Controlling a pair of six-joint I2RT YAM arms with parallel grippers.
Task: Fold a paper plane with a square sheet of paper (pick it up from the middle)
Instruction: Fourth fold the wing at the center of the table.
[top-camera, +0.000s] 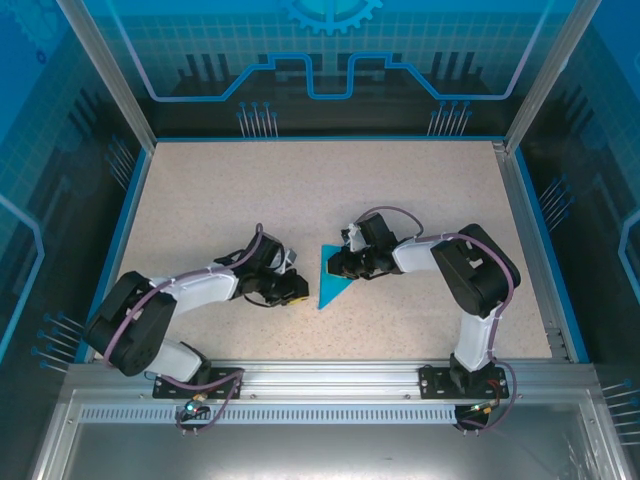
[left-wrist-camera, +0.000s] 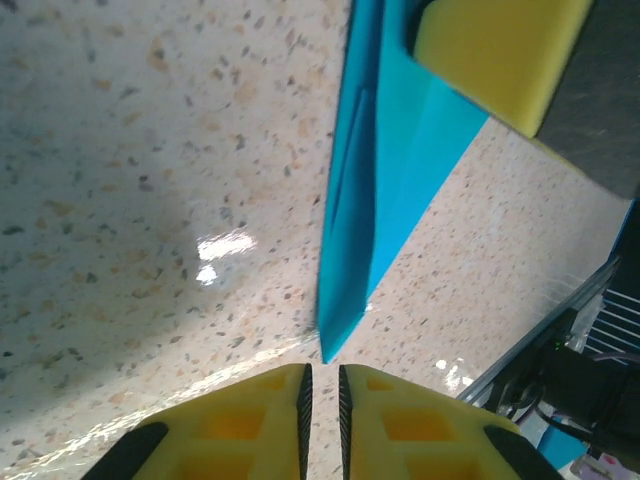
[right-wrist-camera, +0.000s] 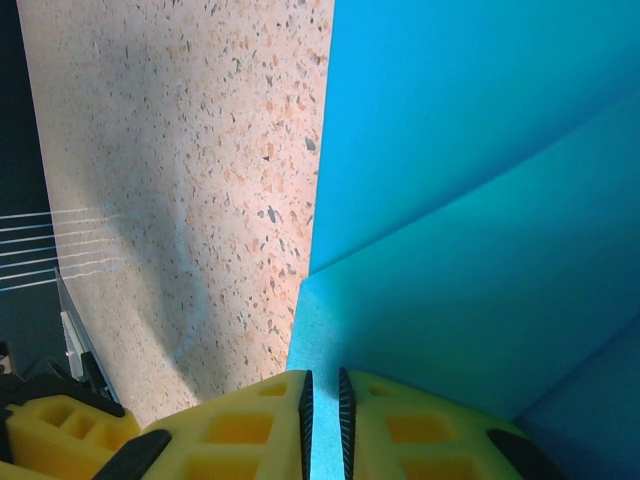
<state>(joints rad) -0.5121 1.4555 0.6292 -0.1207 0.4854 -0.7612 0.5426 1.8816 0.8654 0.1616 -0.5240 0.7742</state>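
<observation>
We see both arms bent low, meeting mid-tabletop. The left end effector sits nearly together, empty, beside the paper plane. The right end effector presses on it, fingers nearly together; whether it pinches is unclear.

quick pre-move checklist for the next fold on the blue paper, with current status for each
1. Folded paper lies flat on the table between the arms: ok.
2. Right gripper over the paper, jaws nearly closed: ok; whether it presses the sheet down: cannot tell.
3. Left gripper clear of the paper: ok, its nearly closed tips sit just short of the paper's sharp point with nothing between them.
4. Creases sharp: ok in the right wrist view, layered folds show clean edges.
5. Folds symmetric about the centre: cannot tell, the right gripper covers part of the paper from above.
</observation>
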